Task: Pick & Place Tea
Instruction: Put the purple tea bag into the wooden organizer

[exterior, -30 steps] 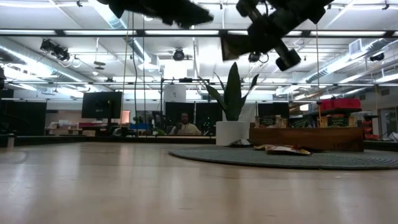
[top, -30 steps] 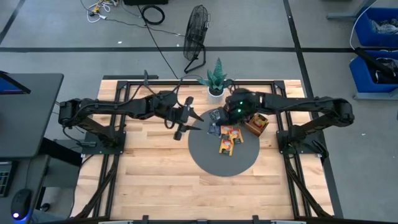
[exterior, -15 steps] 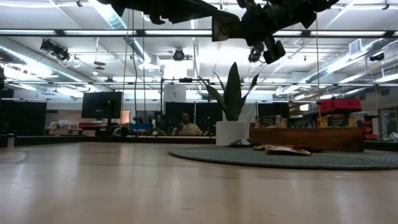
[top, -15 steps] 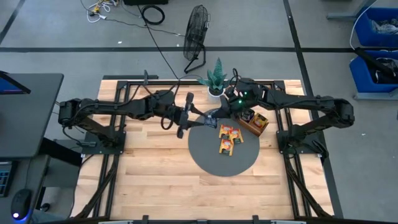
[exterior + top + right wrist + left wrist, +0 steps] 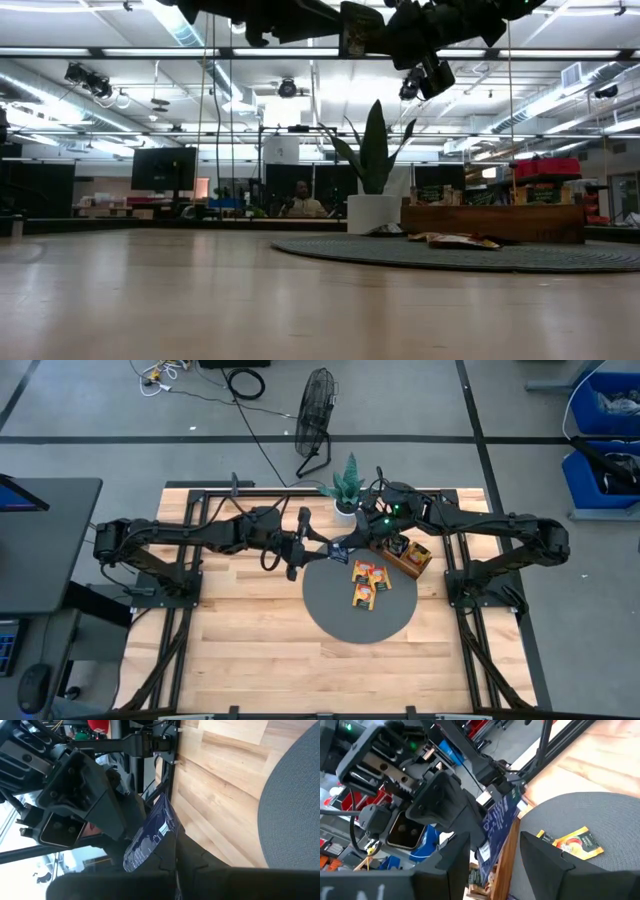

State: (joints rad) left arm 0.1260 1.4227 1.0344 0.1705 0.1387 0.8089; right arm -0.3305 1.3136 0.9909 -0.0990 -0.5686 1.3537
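Mid-air handover at upper centre of the high view: the right gripper (image 5: pixel 345 547) has its jaws closed on a dark blue sachet (image 5: pixel 496 822), held above the bench (image 5: pixel 250 630). The left gripper (image 5: pixel 312 548) meets it with jaws open either side of the sachet. Three orange sachets (image 5: pixel 367 582) lie on the grey mat (image 5: pixel 340 610), beside the tray (image 5: pixel 412 559).

Both arms meet raised mid-table, left gripper (image 5: pixel 322 547) jaws parted, right gripper (image 5: pixel 345 545) jaws clamped.
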